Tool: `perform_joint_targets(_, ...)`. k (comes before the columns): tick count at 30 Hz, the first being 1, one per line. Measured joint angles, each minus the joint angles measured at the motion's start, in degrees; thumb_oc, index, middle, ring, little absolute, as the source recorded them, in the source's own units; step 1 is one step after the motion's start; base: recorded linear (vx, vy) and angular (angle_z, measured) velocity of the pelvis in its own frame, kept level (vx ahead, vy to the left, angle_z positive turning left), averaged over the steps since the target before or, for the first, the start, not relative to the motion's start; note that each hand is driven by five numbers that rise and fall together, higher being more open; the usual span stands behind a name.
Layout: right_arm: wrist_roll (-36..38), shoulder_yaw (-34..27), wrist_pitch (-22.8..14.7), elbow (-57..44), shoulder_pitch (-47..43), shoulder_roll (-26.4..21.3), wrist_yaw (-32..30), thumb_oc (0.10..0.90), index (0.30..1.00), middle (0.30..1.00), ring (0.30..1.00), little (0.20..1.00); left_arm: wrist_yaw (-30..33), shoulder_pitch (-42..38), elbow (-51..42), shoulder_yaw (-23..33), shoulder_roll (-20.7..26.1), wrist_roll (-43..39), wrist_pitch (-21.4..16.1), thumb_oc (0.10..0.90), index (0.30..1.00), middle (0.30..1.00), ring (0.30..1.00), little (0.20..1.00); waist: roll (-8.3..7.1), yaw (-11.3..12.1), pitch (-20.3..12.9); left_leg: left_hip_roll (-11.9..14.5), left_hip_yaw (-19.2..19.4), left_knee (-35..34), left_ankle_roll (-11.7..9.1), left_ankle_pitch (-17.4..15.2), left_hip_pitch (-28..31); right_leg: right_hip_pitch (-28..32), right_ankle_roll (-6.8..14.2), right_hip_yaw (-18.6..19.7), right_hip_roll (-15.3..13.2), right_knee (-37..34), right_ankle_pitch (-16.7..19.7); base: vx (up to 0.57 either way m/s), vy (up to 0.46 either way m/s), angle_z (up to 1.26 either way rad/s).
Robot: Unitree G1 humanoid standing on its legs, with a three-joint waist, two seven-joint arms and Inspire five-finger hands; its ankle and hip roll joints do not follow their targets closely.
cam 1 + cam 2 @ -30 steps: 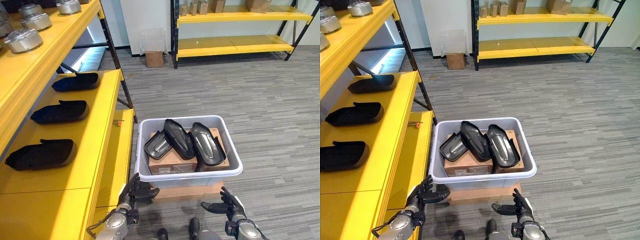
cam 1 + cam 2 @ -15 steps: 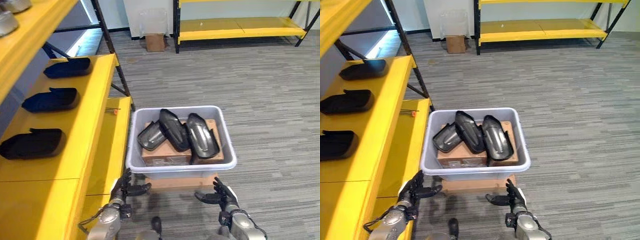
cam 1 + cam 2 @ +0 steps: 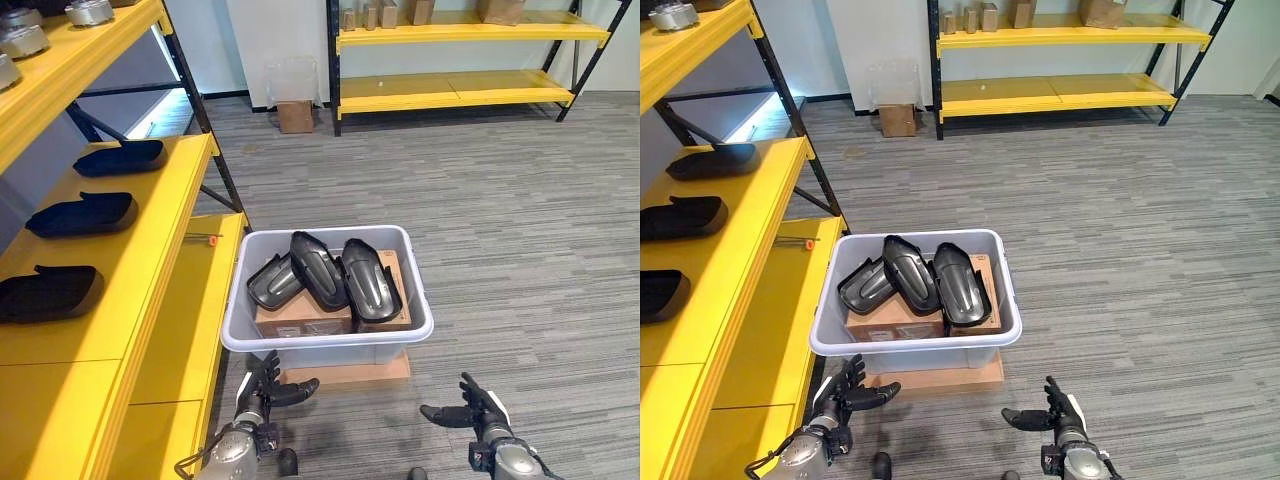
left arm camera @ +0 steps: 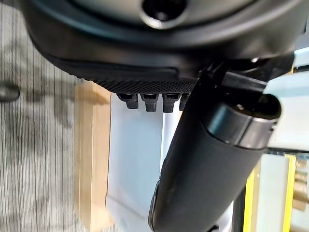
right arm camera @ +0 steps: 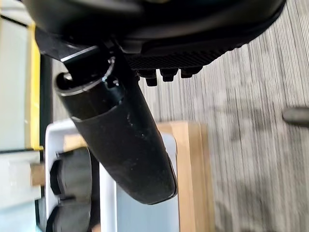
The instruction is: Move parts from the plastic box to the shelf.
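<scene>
Left hand [image 3: 262,388], lower centre-left of the left eye view: my fingers are spread and loose, holding nothing, just below the near wall of the plastic box [image 3: 325,344]. My right hand [image 3: 478,413] sits at lower right, likewise open and empty, well apart from the box. The grey box stands mid-frame on a flat wooden board [image 3: 350,372]; inside it, three dark parts [image 3: 320,272] lean side by side on a cardboard carton [image 3: 300,318]. At left, the yellow shelf [image 3: 150,290] carries three more dark parts in a row.

Right eye view: same layout, with the box [image 3: 914,344] left of centre and a second yellow rack [image 3: 1050,95] along the far wall at the top.

Left wrist view: my thumb [image 4: 207,164] crosses the frame with short fingertips [image 4: 145,101] beside it; past them lie the pale box wall and the board's edge.

Right wrist view: my thumb [image 5: 120,140] extends over the board; dark shapes at lower left are probably the parts in the box.
</scene>
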Motion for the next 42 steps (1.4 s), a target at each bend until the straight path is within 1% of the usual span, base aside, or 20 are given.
perform_joint_targets(6,-0.47,0.02,0.42,-2.77,-0.2,0.46,-0.03,0.9,1.0,1.0,1.0,1.0,0.06,0.6,0.0,0.79,0.12,0.0,0.0,0.9,1.0,1.0,1.0,1.0,0.19,0.1,-0.27,-0.83,0.02,-0.03,0.1,-0.04,0.12,0.28,0.24,0.04,-0.82,0.01,0.1,0.02,0.009,0.02)
perform_joint_targets(12,-3.6,-0.62,0.45,-10.26,-1.22,-1.95,-0.26,0.9,1.0,1.0,1.0,1.0,0.0,0.95,-0.05,1.21,0.09,0.03,-0.01,0.9,1.0,1.0,1.0,1.0,-0.39,0.16,-0.72,-0.78,0.36,-0.05,0.09,-0.04,0.41,0.2,0.25,0.67,-0.79,0.02,0.19,0.02,0.023,-0.04)
perform_joint_targets(13,-4.48,-0.8,0.55,-12.09,-1.54,-2.96,-0.34,0.9,1.0,1.0,1.0,1.0,-0.08,1.14,-0.15,1.69,0.04,0.04,-0.01,0.9,1.0,1.0,1.0,1.0,-0.55,0.14,-0.76,-0.78,0.39,-0.07,0.09,-0.04,0.4,0.09,0.25,0.78,-0.8,0.02,0.24,0.01,0.051,-0.08)
perform_joint_targets(14,-5.04,-3.08,0.49,-17.38,-2.86,-5.65,-0.38,0.9,1.0,1.0,1.0,1.0,-0.07,1.4,-0.16,2.87,0.05,0.06,-0.01,0.9,1.0,1.0,1.0,1.0,-0.8,0.15,-0.83,-0.77,0.45,-0.07,0.08,-0.03,-0.09,-0.53,0.2,1.08,-0.8,0.01,0.5,0.0,0.043,-0.08)
perform_joint_targets(16,-6.37,-4.87,0.44,-21.09,-5.22,-9.51,-0.43,0.9,1.0,1.0,1.0,1.0,-0.21,2.0,-0.17,3.69,0.05,0.07,-0.08,0.9,1.0,1.0,1.0,1.0,-1.06,0.2,-0.79,-0.81,0.78,-0.07,0.07,-0.02,-0.29,-0.89,0.22,1.29,-0.9,0.01,0.64,0.01,0.034,-0.08)
perform_joint_targets(17,-7.72,-6.23,-0.66,-22.27,-6.82,-11.68,-0.6,0.9,1.0,1.0,1.0,1.0,-0.23,2.46,-0.17,3.88,0.14,0.09,-0.1,0.9,1.0,1.0,1.0,1.0,-1.24,0.22,-0.86,-0.77,1.14,-0.08,0.07,-0.01,-0.41,-1.18,0.22,1.41,-0.91,0.01,0.68,-0.01,0.026,-0.06)
perform_joint_targets(20,-9.33,-9.68,-2.15,-23.99,-11.03,-14.37,-1.18,0.9,1.0,1.0,1.0,1.0,-0.39,3.62,-0.17,4.19,0.15,0.09,-0.1,0.9,1.0,1.0,1.0,1.0,-1.84,0.32,-0.99,-0.7,1.04,-0.06,0.02,0.23,-1.5,-2.18,0.14,1.32,-0.78,0.01,0.85,-0.02,0.007,0.02)
perform_joint_targets(23,-9.51,-9.5,-3.11,-27.23,-16.07,-20.07,-1.47,0.9,1.0,1.0,1.0,1.0,-0.54,4.23,-0.17,4.15,0.17,0.08,-0.1,0.9,1.0,1.0,1.0,1.0,-2.41,0.46,-0.88,-0.74,0.72,-0.04,-0.3,1.36,-4.13,-4.58,0.15,1.18,-0.72,0.03,1.48,-0.04,0.008,0.05)
perform_joint_targets(25,-9.55,-9.31,-3.97,-27.14,-18.15,-21.27,-1.48,0.9,1.0,1.0,1.0,1.0,-0.57,4.24,-0.17,3.98,0.22,0.08,-0.1,0.9,1.0,1.0,1.0,1.0,-2.66,0.5,-0.77,-0.79,0.05,-0.04,-0.32,1.47,-4.54,-4.64,0.19,0.63,-0.73,0.01,1.45,-0.03,0.008,0.11)
perform_joint_targets(26,-9.55,-8.81,-4.42,-27.16,-19.12,-21.88,-1.27,0.9,1.0,1.0,1.0,1.0,-0.67,4.21,-0.17,3.87,0.27,0.08,-0.18,0.9,1.0,1.0,1.0,1.0,-2.83,1.44,-0.66,-0.8,0.04,-0.04,-0.32,1.46,-4.77,-4.79,0.22,0.55,-0.73,-0.01,1.41,-0.06,0.002,0.05)
perform_joint_targets(27,-9.56,-7.58,-4.43,-27.13,-20.17,-24.05,-0.75,0.9,1.0,1.0,1.0,1.0,-0.84,3.91,-0.17,3.62,0.44,0.08,-0.25,0.9,1.0,1.0,1.0,1.0,-2.79,1.75,-0.62,-0.83,0.06,-0.04,-0.34,1.48,-5.43,-5.54,0.21,0.58,-0.77,-0.01,1.42,-0.08,-0.002,0.0)
perform_joint_targets(29,-10.67,-2.74,-4.4,-26.02,-24.89,-30.62,0.48,0.9,1.0,1.0,1.0,1.0,-1.64,2.96,-0.23,2.41,2.13,0.07,-0.46,0.9,1.0,1.0,1.0,1.0,-2.61,2.01,0.22,-0.83,-0.03,-0.01,-0.23,2.27,-7.45,-7.48,0.28,0.21,-0.75,0.0,1.91,-0.06,-0.007,0.02)
perform_joint_targets(30,-11.27,-1.3,-4.4,-25.67,-26.82,-32.62,0.77,0.9,1.0,1.0,1.0,1.0,-1.81,2.36,-0.33,1.69,3.02,0.08,-0.47,0.9,1.0,1.0,1.0,1.0,-2.54,1.88,0.97,-0.81,-0.12,-0.01,-0.14,2.59,-8.07,-7.99,0.18,0.11,-0.71,0.0,2.19,-0.07,-0.02,0.07)
perform_joint_targets(31,-11.91,1.91,-4.18,-23.67,-31.69,-35.13,1.68,0.9,1.0,1.0,1.0,1.0,-2.16,1.68,-0.86,1.28,4.27,0.04,-0.49,0.9,1.0,1.0,1.0,1.0,-2.55,2.18,2.71,-0.86,-0.33,-0.01,-0.06,2.93,-9.09,-8.8,0.11,-0.03,-0.71,0.0,2.51,-0.07,-0.017,0.03)
perform_joint_targets(33,-14.52,7.68,-3.18,-21.49,-37.43,-38.72,2.6,0.9,1.0,1.0,1.0,1.0,-2.63,0.9,-1.29,1.08,5.38,0.03,-0.52,0.9,1.0,1.0,1.0,1.0,-2.54,2.56,4.25,-0.86,-0.14,0.0,0.08,2.91,-9.87,-9.86,0.51,0.04,-0.8,-0.01,2.53,-0.05,-0.011,-0.02)
perform_joint_targets(35,-16.25,8.92,-2.95,-20.56,-39.36,-39.21,3.62,0.9,1.0,1.0,1.0,1.0,-2.69,-0.28,-1.33,1.25,5.38,0.04,-0.53,0.9,1.0,1.0,1.0,1.0,-2.41,3.49,6.09,-0.97,-0.24,0.01,0.05,3.24,-10.44,-10.32,0.07,0.04,-0.83,0.0,2.98,-0.06,-0.006,0.03)
perform_joint_targets(37,-18.1,15.35,-2.18,-17.19,-46.48,-38.94,3.97,0.9,1.0,1.0,1.0,1.0,-2.52,-0.93,-1.85,0.94,6.26,0.02,-0.69,0.9,1.0,1.0,1.0,1.0,-2.15,3.47,7.46,-1.15,-0.25,0.02,0.21,3.37,-11.44,-11.39,0.14,-0.01,-1.03,-0.01,3.11,-0.07,-0.016,0.0)
perform_joint_targets(38,-19.33,20.87,-1.05,-14.31,-54.16,-39.02,4.63,0.9,1.0,1.0,1.0,1.0,-2.54,-2.85,-1.83,0.12,7.11,0.02,-0.76,0.9,1.0,1.0,1.0,1.0,-1.55,3.28,9.63,-1.23,-0.24,0.03,0.26,3.94,-12.72,-12.67,0.05,0.06,-1.05,0.41,3.77,-0.06,-0.016,-0.01)
perform_joint_targets(41,-20.58,27.12,0.02,-12.7,-61.16,-38.79,5.2,0.9,1.0,1.0,1.0,1.0,-2.0,-4.78,-2.22,0.25,7.14,-0.03,-1.44,0.9,1.0,1.0,1.0,1.0,-1.52,3.78,11.52,-1.28,-0.14,0.03,0.4,4.1,-13.61,-13.66,0.04,0.25,-1.06,0.43,4.05,-0.03,-0.009,-0.02)
perform_joint_targets(42,-20.65,28.5,-0.04,-12.62,-62.51,-38.45,5.95,0.9,1.0,1.0,1.0,1.0,-1.7,-5.49,-2.36,0.24,7.14,-0.06,-1.58,0.9,1.0,1.0,1.0,1.0,-1.79,4.29,12.05,-1.3,-0.04,0.03,0.42,4.08,-13.65,-13.8,0.03,0.28,-1.08,0.43,4.05,-0.02,-0.008,-0.04)
